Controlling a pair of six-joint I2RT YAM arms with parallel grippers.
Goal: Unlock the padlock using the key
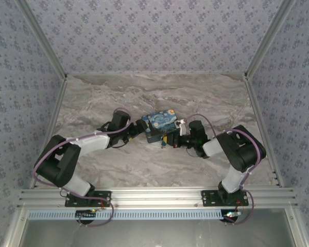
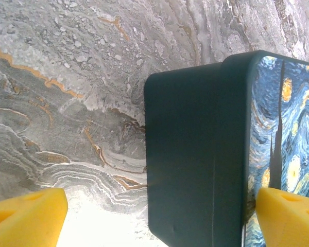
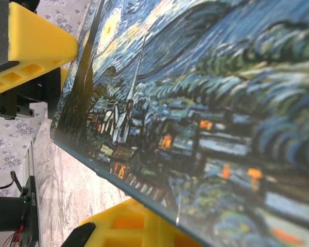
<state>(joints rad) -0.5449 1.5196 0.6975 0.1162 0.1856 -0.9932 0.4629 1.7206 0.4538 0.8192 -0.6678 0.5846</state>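
A blue-and-yellow box with a starry-night picture on its lid (image 1: 159, 123) sits on the grey marble table (image 1: 92, 98). It is turned a little, so one corner points toward the arms.

The padlock (image 1: 164, 144) seems to be the tiny blue speck right at the box's near edge, close to its near right corner. It is too small to tell which way it points or how its long side runs, and its thin metal loop cannot be made out. The key is too small to make out.

The left gripper (image 1: 141, 128) is at the left side of the box. In the left wrist view its yellow fingers are spread wide. One finger (image 2: 26, 216) is over bare table, well apart from the box. The other (image 2: 291, 218) is just beside the picture side, and the box's dark teal wall (image 2: 195, 154) stands between them.

The right gripper (image 1: 172, 141) is at the box's near right corner, just beside the blue speck. In the right wrist view its yellow fingers are nearly closed, at the lid's edge. It cannot be told whether they press on the box.
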